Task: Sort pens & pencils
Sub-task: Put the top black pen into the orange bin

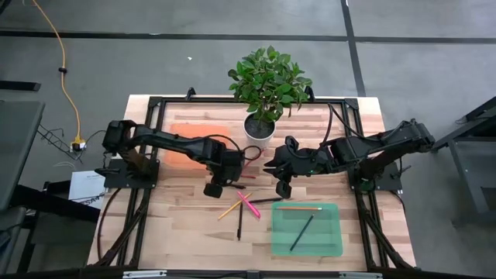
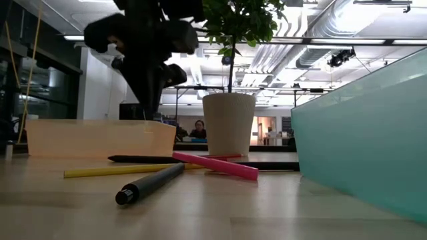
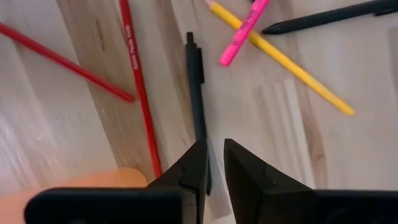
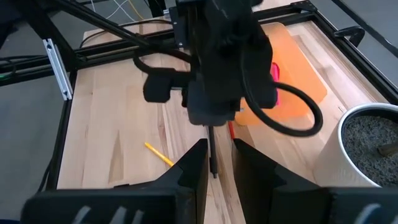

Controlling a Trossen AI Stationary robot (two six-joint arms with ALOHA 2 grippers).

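I monitor the table [image 1: 186,225] from directly overhead. A tabletop-level camera faces the plant pot [image 2: 229,123]. Each wrist camera looks closely past its hand; both share the black pen [image 3: 196,74].

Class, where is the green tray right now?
In the high view, the green tray sits on the table's near right part, below the right gripper, with two pencils inside.

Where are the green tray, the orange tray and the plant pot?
green tray [image 1: 332,246]: high view, bare floor near its lower right corner.
orange tray [image 1: 194,143]: high view, middle of its floor.
plant pot [image 2: 229,123]: low view, front of its white wall.
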